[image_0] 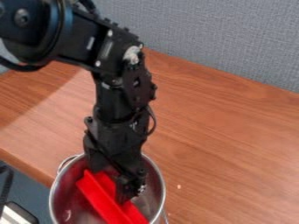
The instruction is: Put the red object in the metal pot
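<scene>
The metal pot (55,189) stands at the bottom edge of the view, partly cut off by the frame. The red object (105,199) lies slanted inside it, one end up near the left rim and the other down toward the right. My black gripper (124,181) points straight down into the pot, just above and right of the red slab. Its fingers stand open and the slab looks free of them. The arm hides the pot's far rim.
The pot sits on a brown wooden table (222,114) that runs back to a grey wall (233,35). The table's front left edge passes close to the pot, with dark equipment (10,208) below it.
</scene>
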`<action>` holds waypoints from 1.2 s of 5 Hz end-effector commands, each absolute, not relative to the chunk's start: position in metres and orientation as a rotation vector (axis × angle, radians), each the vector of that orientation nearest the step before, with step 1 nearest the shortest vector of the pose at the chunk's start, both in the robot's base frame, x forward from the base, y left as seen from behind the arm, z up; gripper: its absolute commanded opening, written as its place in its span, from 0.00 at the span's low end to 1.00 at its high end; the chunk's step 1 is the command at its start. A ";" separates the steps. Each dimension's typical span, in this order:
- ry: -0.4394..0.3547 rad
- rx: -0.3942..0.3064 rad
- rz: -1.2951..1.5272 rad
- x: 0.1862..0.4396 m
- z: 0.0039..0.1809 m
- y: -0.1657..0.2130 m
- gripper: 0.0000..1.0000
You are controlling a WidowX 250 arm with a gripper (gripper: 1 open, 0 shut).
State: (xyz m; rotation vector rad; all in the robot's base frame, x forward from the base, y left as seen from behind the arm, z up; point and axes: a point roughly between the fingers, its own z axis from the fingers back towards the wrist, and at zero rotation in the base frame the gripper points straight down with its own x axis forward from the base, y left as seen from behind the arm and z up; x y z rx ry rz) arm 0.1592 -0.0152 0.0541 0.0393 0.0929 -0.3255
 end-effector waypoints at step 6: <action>-0.015 0.085 -0.322 0.206 0.084 -0.005 0.00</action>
